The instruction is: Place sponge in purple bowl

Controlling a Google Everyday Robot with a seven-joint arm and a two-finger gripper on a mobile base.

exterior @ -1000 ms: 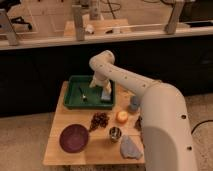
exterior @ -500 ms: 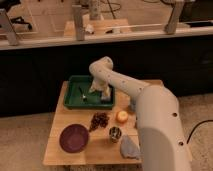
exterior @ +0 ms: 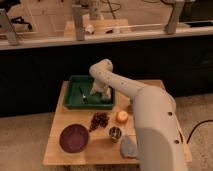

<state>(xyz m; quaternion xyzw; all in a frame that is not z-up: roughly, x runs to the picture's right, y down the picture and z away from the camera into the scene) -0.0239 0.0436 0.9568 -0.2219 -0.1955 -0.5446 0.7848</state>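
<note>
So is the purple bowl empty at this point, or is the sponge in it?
Empty: the purple bowl shows only its bare inside. The claw is down in the green tray.

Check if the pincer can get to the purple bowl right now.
Probably yes: the pincer is down in the green tray, and the purple bowl sits uncovered nearby, only the tray's front wall between them.

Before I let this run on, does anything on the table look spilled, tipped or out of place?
Nothing stands out. The purple bowl sits upright on the wooden table, the gripper is down inside the green tray, and the orange fruit and small cup lie apart with nothing spilled.
</note>
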